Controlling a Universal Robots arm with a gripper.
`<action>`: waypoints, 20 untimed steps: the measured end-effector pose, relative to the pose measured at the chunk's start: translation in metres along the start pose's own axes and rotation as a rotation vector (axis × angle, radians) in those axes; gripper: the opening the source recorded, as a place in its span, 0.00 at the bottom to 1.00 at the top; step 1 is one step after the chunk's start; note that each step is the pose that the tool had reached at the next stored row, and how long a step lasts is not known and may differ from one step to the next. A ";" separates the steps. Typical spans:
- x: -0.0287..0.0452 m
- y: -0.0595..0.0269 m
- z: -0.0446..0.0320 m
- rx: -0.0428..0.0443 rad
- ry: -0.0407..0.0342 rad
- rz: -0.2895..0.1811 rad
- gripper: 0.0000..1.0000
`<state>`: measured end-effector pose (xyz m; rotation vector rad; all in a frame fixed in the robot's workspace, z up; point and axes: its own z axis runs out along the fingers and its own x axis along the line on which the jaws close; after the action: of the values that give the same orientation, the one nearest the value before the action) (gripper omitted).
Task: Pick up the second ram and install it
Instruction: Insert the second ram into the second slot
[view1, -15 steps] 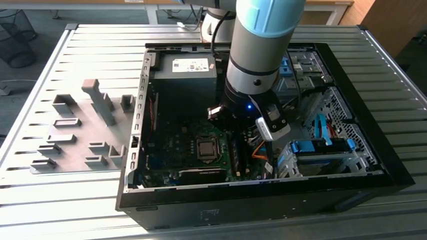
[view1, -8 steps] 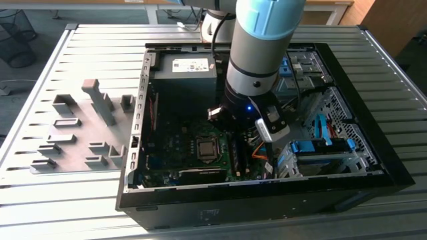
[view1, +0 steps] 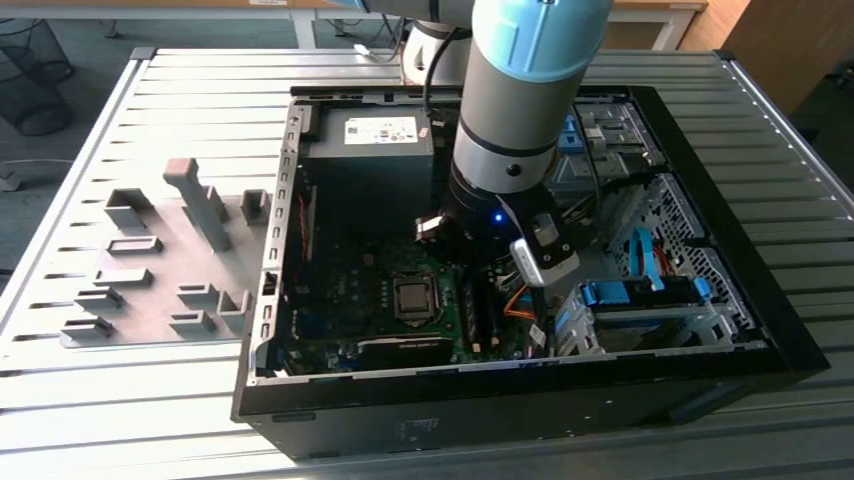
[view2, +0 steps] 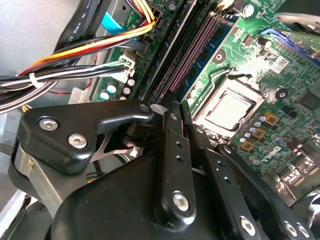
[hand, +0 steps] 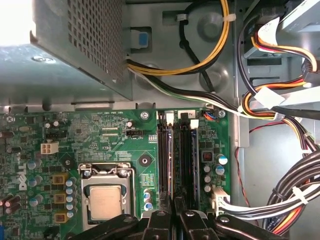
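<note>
Slatted metal table (view1: 174, 400) | open PC case (view1: 747, 340) holds motherboard (hand: 90, 135), bare CPU (hand: 105, 200), cable bundles (hand: 280, 200) | gripper (hand: 172, 207) fingers narrow, pinched on second ram (hand: 170, 165) standing on edge in slot (hand: 192, 160) row beside CPU | grey fixture blocks (view1: 160, 260) outside case

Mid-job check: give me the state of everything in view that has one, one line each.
Computer case: lying on its side, side panel off, interior exposed.
Gripper: inside the case, directly over the memory slots; jaws close together.
Memory slots: side by side; whether a stick is seated, cannot tell.
CPU socket: processor in place, no cooler over it.
Grey fixture blocks: on the table beside the case, nothing in them.
</note>
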<state>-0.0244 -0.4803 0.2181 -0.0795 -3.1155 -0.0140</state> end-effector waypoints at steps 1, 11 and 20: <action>-0.0001 0.0000 0.0001 -0.0001 0.0000 0.002 0.14; -0.0001 0.0000 0.0029 -0.0001 0.0000 0.004 0.14; -0.0001 0.0000 0.0031 -0.0001 -0.0001 0.004 0.14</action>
<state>-0.0244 -0.4803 0.2150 -0.0861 -3.1154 -0.0142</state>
